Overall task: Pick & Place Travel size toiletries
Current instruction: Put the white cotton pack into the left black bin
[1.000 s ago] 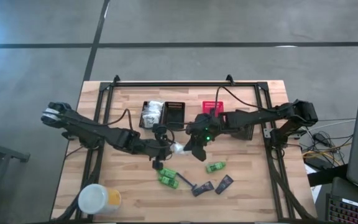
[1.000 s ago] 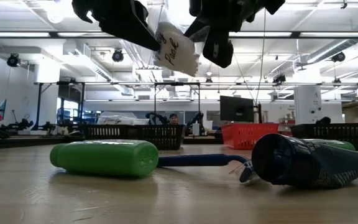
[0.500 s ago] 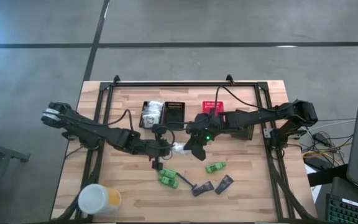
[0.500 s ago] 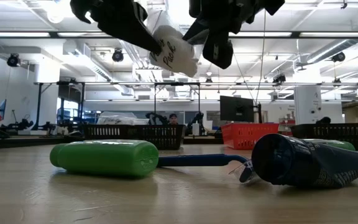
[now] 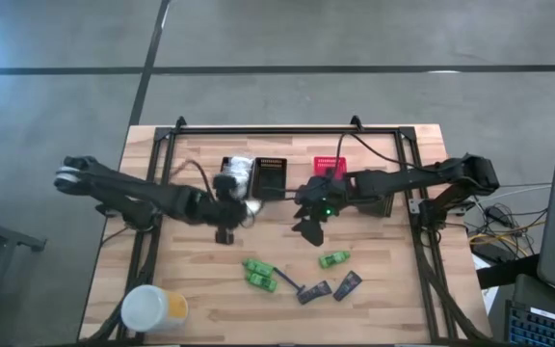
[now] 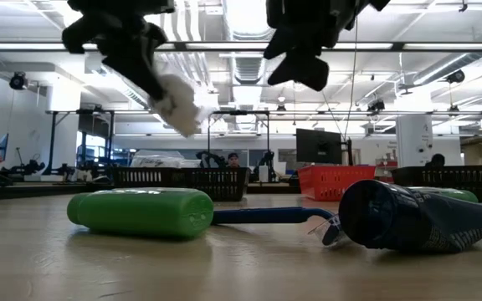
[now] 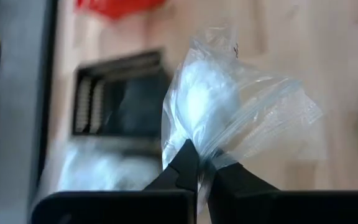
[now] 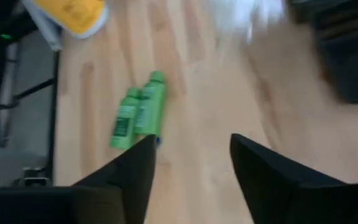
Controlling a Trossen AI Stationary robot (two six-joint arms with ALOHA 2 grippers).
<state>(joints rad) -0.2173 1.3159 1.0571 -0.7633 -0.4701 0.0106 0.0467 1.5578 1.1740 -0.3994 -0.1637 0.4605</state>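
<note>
A: On the tabletop's (image 5: 393,308) near edge, at about seven o'clock, what stands there?

B: A white-and-yellow tub (image 5: 152,309). Going in from it, near six o'clock, two green packs (image 5: 258,274) lie touching side by side, then a razor (image 5: 292,284) and two dark sachets (image 5: 330,287) just beside it. A third green pack (image 5: 333,258) lies alone toward five o'clock.

A: And the pincers?

B: Both hang above the middle. The left pincer (image 5: 231,210), on the nine o'clock side, is clamped tight on a clear bag (image 7: 229,118) of white stuff; in its wrist view the fingertips pinch the bag's lower edge. In the low view the bag hangs well clear of the wood.

A: The right one?

B: The right pincer (image 5: 311,224) sits toward three o'clock, fingers (image 8: 272,180) spread apart, nothing between them.

A: Farther back?

B: Toward twelve o'clock, a black basket (image 5: 270,175) with white packets (image 5: 234,175) in the one beside it, and a red basket (image 5: 330,167) past the right arm.
</note>
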